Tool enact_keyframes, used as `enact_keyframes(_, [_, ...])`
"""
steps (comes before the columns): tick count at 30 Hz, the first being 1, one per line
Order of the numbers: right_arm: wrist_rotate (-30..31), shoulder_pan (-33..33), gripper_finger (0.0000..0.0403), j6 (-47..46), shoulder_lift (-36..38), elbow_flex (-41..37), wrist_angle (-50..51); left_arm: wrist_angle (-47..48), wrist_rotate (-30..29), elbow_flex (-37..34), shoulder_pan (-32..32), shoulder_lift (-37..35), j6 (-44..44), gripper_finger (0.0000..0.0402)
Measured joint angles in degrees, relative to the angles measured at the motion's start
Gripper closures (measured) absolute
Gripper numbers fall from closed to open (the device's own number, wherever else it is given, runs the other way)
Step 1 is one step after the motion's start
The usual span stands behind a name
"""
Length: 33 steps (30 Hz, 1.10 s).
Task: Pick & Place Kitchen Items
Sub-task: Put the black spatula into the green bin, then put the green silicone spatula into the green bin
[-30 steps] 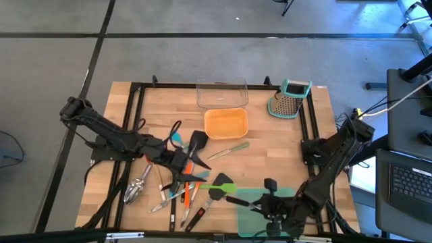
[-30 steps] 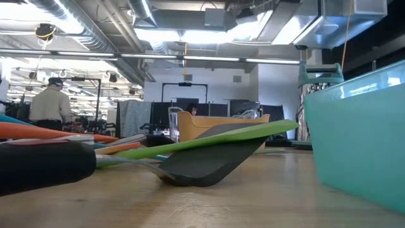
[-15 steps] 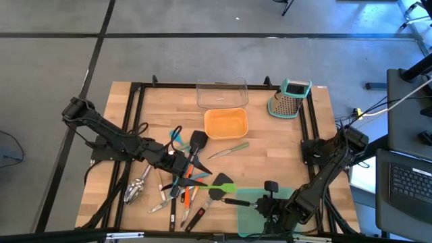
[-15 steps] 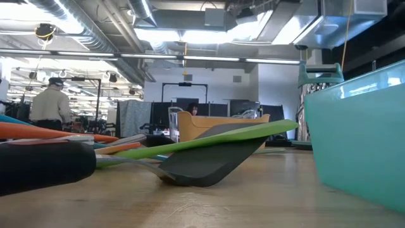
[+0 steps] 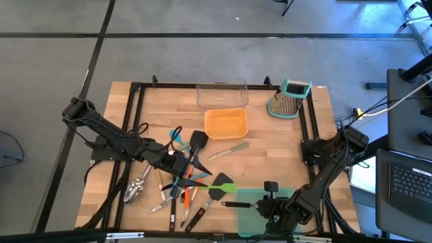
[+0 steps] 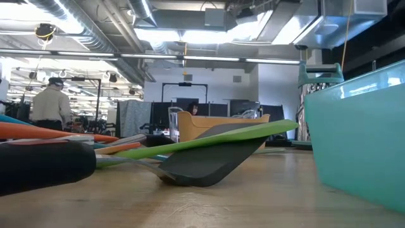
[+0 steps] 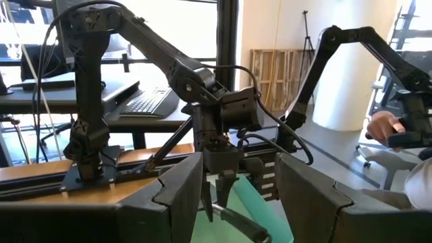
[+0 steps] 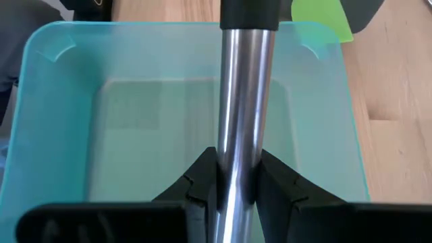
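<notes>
As clamped, steel-shafted utensil (image 8: 244,101), black-handled, perhaps spatula

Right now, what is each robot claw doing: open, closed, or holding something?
Left gripper: open, holding nothing, above the utensil pile.
Right gripper: shut on the steel-handled utensil, over the teal tray.

Steel handle (image 8: 244,115) ends cut off at picture edges.

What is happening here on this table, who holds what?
The right gripper holds a steel-handled utensil above the teal tray, not yet released. The left gripper hovers open over the pile of utensils on the table, holding nothing.
</notes>
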<state>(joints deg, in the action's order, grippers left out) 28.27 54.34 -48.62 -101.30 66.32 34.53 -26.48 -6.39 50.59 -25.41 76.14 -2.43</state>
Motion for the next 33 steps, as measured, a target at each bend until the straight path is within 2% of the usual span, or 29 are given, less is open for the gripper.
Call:
enact_keyframes(11, [-0.14, 0.13, 0.0334, -0.08, -2.38, 0.0, -0.02, -0.02, 0.09, 0.0, -0.37, 0.0, -0.36, 0.0222])
enact_keyframes(18, [-3.06, 0.09, 0.0334, -0.23, -4.92, -0.02, -0.72, -0.08, 0.07, 0.0, -0.37, -0.02, -0.4, 0.0222])
enact_keyframes(23, [-3.02, 0.03, 0.033, -2.89, -4.9, -0.02, -1.27, -0.2, 0.07, 0.0, -0.37, -0.02, -0.42, 0.0222])
enact_keyframes(29, [-2.99, 0.02, 0.0219, -4.57, -4.87, -0.02, -1.52, -0.2, 0.07, -0.02, -0.53, -0.02, -0.48, 0.0222])
enact_keyframes(33, [-2.99, -0.3, 0.0174, -4.57, -4.84, -0.02, -1.54, -0.2, 0.06, -0.02, -0.86, -0.04, -0.71, 0.0222])
